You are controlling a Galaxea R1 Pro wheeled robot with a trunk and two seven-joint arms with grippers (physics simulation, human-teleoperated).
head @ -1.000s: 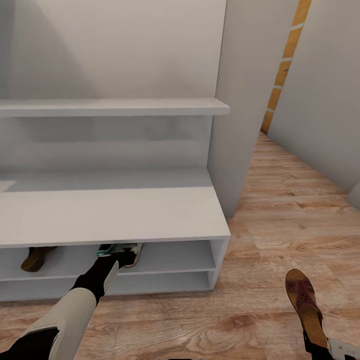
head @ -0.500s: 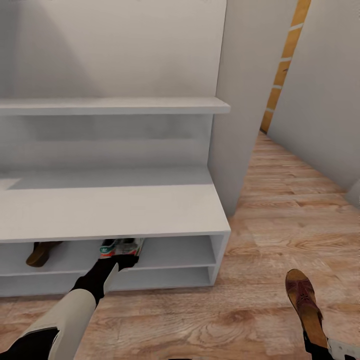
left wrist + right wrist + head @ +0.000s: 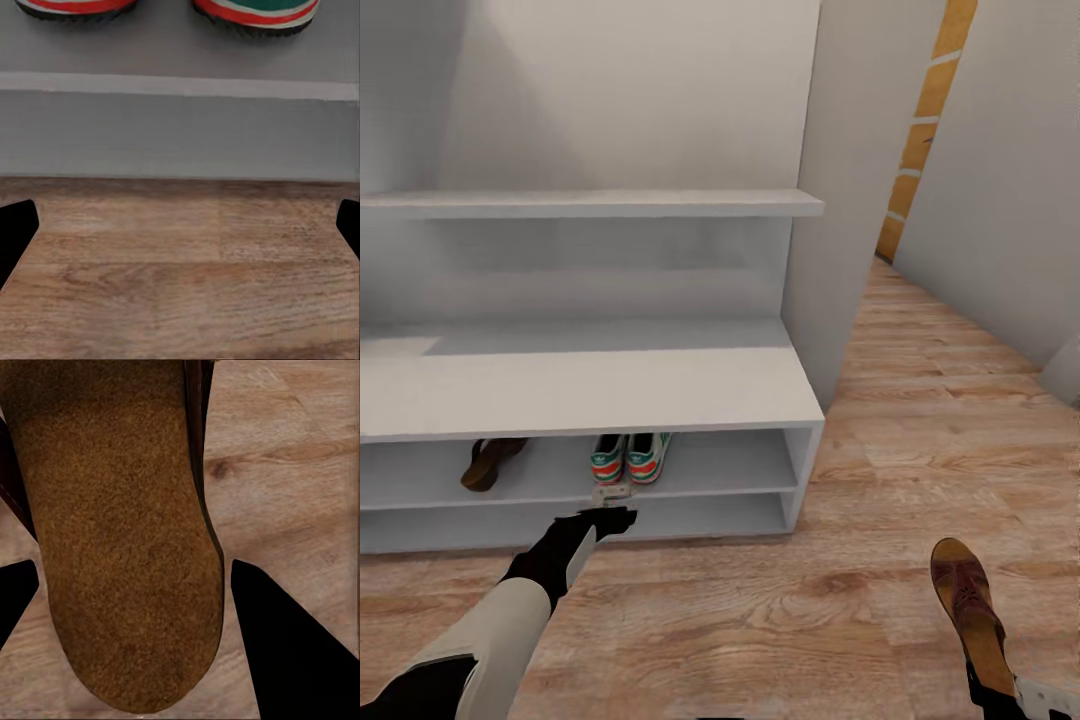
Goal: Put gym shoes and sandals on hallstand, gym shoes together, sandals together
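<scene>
Grey rack (image 3: 690, 395) stands against the wall on wood floor (image 3: 920, 440). Two shoes (image 3: 627, 457) sit side by side, a small gap between them, on its upper open shelf, heels outward; the left wrist view shows both heels (image 3: 165, 7) above the shelf edge. One sandal (image 3: 488, 462) lies on the same shelf, well apart to the shoes' left. A second sandal (image 3: 970, 610) is off the rack, held over the floor by the right gripper (image 3: 992, 690); in the right wrist view its tan insole (image 3: 112, 532) lies between the dark fingers (image 3: 292, 645), jaws pinching it. Left gripper (image 3: 605, 516) hangs just in front of the rack, below the shoes, jaws spread wide with nothing between them; fingertips (image 3: 15, 232) sit at the wrist view's edges. Count: two shoes, two sandals, one rack.
</scene>
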